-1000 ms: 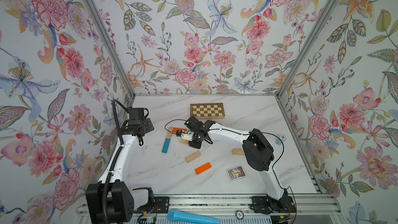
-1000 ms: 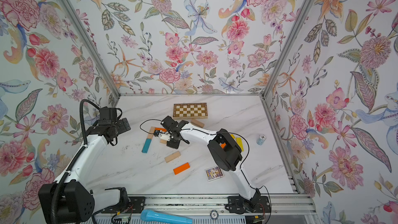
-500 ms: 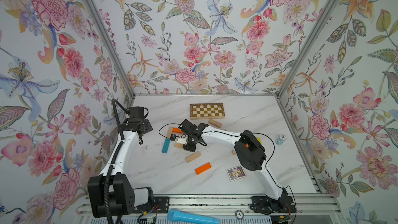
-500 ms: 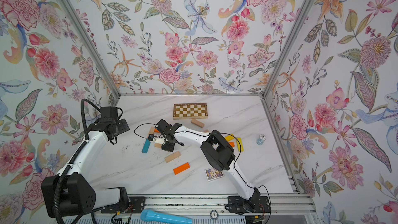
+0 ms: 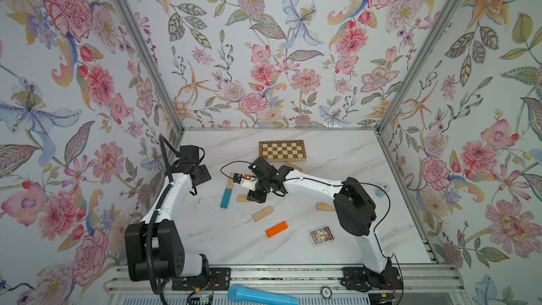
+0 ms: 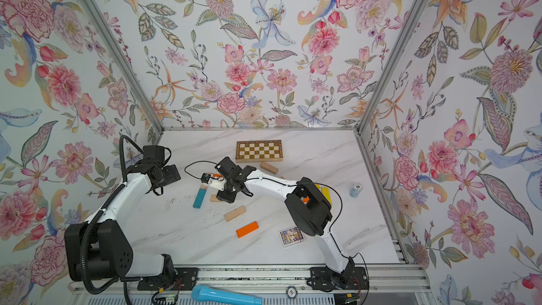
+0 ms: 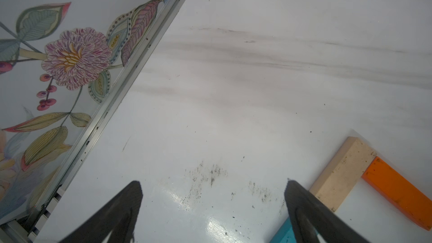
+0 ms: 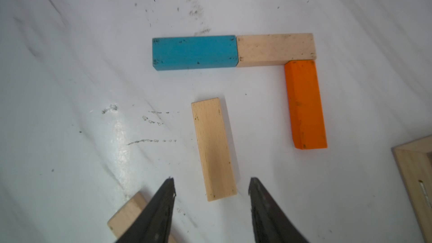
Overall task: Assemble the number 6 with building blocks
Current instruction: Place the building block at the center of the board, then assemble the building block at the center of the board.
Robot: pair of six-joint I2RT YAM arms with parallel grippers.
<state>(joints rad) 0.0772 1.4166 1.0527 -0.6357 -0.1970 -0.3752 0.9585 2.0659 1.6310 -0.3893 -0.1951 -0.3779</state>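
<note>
Three blocks joined as L, left of worktop [image 5: 337,154] centre: teal block [image 8: 194,52] and pale block [image 8: 275,50] end to end, orange block [image 8: 305,104] butted square at corner, prob. spine + top of 6. Loose pale bar [image 8: 214,148] inside L, apart; right gripper [image 8: 212,180] astride its end, jaws spread, touching nothing. Left gripper [image 7: 213,182] wide open, empty, nr left edge.

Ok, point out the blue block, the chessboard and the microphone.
blue block [image 8: 195,52], right wrist view, middle of its top face.
chessboard [image 5: 282,151], a top view, centre of the squares.
microphone [image 5: 264,297], a top view, middle of its body.
</note>
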